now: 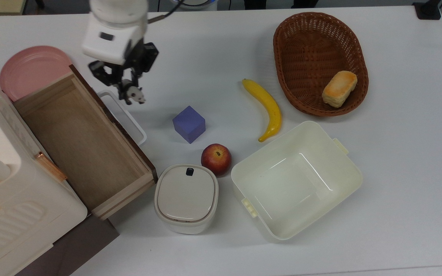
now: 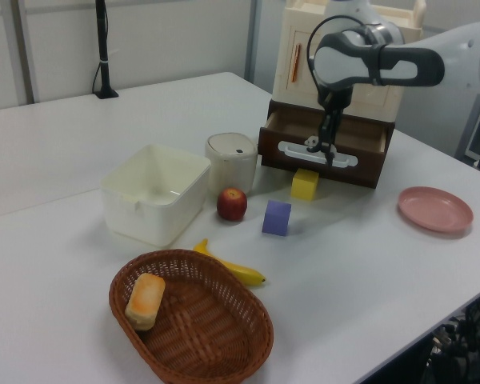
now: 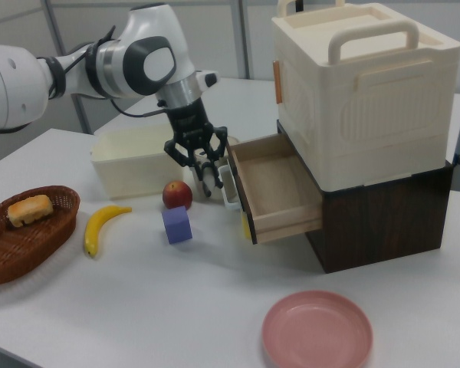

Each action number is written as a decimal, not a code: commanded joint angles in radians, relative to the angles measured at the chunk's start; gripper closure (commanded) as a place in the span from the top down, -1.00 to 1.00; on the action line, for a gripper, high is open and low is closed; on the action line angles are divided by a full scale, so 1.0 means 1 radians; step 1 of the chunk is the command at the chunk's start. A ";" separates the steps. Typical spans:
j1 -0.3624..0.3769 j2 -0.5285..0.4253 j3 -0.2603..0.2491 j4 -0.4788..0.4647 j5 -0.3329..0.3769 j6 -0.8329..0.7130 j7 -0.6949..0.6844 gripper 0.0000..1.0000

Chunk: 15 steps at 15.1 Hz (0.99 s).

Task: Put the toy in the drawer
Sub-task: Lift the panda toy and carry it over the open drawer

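Top view: the tiny black-and-white panda toy (image 1: 135,95) hangs pinched between the robot's black two-finger jaws (image 1: 128,92), carried clear of the white tabletop (image 1: 213,50) so it can pass over the drawer's front edge. The long light-wood drawer (image 1: 79,142) with its dark brown front stands pulled open from the cream cabinet, its floor bare and ready to receive. The toy sits just outside that drawer, above its white loop handle (image 1: 123,117) and not yet over the opening. The white wrist points down and leans toward the drawer. A purple cube (image 1: 189,124) lies well apart from the drawer, on the side away from it.

Left view: the arm (image 2: 376,60) reaches across in front of the cabinet, its forearm bent down so the jaws hang just before the drawer front, toy at the handle's level.

Right view: the wrist is nearly vertical, the jaws closed on the toy just beside the drawer's handle; the drawer's open mouth is the judged target of the next move.
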 commanded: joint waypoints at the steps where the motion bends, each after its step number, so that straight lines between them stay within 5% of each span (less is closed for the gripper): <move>1: 0.037 -0.008 -0.097 0.043 0.063 -0.019 0.003 -0.97; 6: 0.032 -0.008 -0.103 0.095 0.100 -0.019 0.003 -1.00; 15: 0.035 0.001 -0.268 0.115 0.201 0.079 -0.001 -1.00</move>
